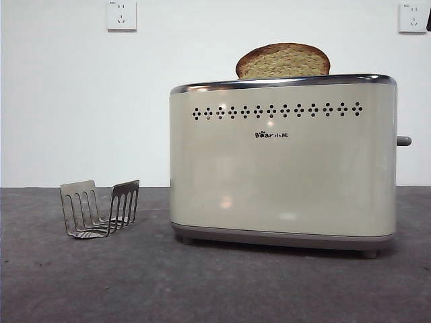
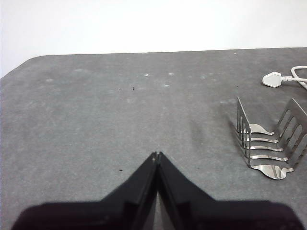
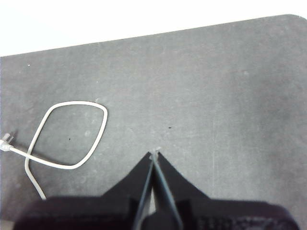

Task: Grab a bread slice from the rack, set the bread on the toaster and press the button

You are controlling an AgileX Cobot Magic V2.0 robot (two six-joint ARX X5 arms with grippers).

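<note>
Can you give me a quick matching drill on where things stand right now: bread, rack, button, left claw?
Things:
1. bread
2. rack
3. button
4. left claw

States:
A. shut, holding nothing
B. sticking up out of the toaster top
C. empty, on the table beside the toaster
D. jutting from the toaster's narrow side

Pairs: 1-B, 2-C, 3-D, 4-A

Bright, even light; soft glare (faint) on the toaster (image 1: 283, 168).
</note>
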